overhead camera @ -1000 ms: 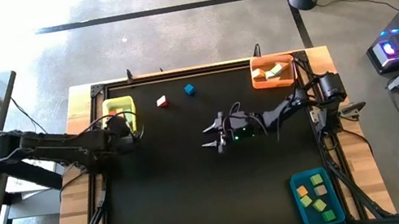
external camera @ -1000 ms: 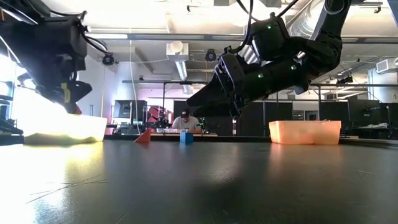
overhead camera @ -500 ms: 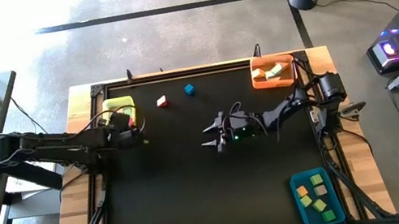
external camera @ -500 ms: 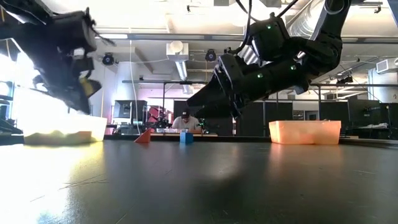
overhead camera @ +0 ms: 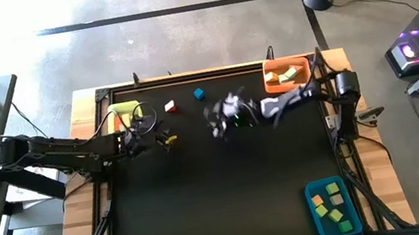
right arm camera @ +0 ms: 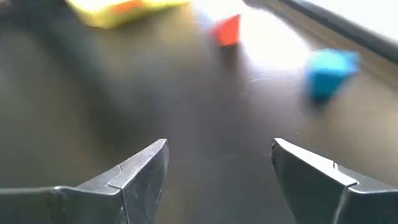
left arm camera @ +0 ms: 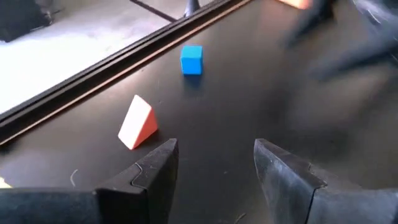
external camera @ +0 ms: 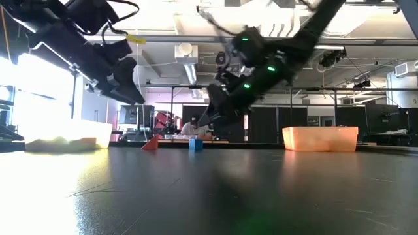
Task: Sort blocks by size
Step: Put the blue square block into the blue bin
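My left gripper (overhead camera: 163, 140) hangs above the table (overhead camera: 208, 204), fingers apart and empty, just beside the yellow bin (overhead camera: 126, 115). My right gripper (overhead camera: 217, 121) is also spread wide with nothing in it, raised off the table between the yellow bin and the orange bin (overhead camera: 285, 75).

Ahead of both lie a red wedge block (left arm camera: 138, 122) and a blue cube (left arm camera: 191, 60), near each other on the bare black surface close to the far edge, between the two bins. The orange bin holds several blocks. A blue bin (overhead camera: 333, 207), well apart from the yellow bin at the opposite near corner, holds more.

Table: matte black top, wooden rim. Beyond it: grey concrete floor, ceiling ducts, a person seated far back (external camera: 193, 126).
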Robot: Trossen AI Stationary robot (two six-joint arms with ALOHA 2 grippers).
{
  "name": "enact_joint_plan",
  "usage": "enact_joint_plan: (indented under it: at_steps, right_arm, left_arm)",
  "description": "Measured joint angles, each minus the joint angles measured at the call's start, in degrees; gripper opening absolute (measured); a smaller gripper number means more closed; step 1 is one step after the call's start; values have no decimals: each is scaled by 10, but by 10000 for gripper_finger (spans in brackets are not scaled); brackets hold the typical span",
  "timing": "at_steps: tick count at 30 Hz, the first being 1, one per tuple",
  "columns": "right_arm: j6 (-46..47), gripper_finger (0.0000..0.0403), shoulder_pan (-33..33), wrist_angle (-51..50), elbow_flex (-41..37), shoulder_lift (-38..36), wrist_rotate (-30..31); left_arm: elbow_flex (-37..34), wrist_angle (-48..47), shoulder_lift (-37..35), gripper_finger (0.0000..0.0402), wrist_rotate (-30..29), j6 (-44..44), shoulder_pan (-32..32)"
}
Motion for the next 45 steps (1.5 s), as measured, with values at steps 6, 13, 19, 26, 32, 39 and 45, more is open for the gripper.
enact_joint_plan:
  at_steps: [6,13,19,26,32,39,45]
  right_arm:
    - [-64,279,-76,-136,137,21,21]
    - [-12,279,-134,-232,252,91,-53]
    - [-14,279,-133,-366,389,167,-34]
    - [-25,279,-141,-485,526,248,-31]
    - [-25,275,-142,-564,597,304,-35]
    - [-38,214,-147,-586,598,306,-52]
    - [-105,127,-147,-587,598,302,-37]
  left_arm:
    - [-1,-6,20,195,0,21,0]
    - [-1,-9,38,195,-1,18,0]
    - [-1,-10,46,195,-1,17,0]
    - [-1,-27,47,195,-1,17,0]
    - [-1,-29,47,195,1,16,-2]
    - [-1,-40,47,195,5,16,-3]
    - [-1,-56,47,195,6,16,-4]
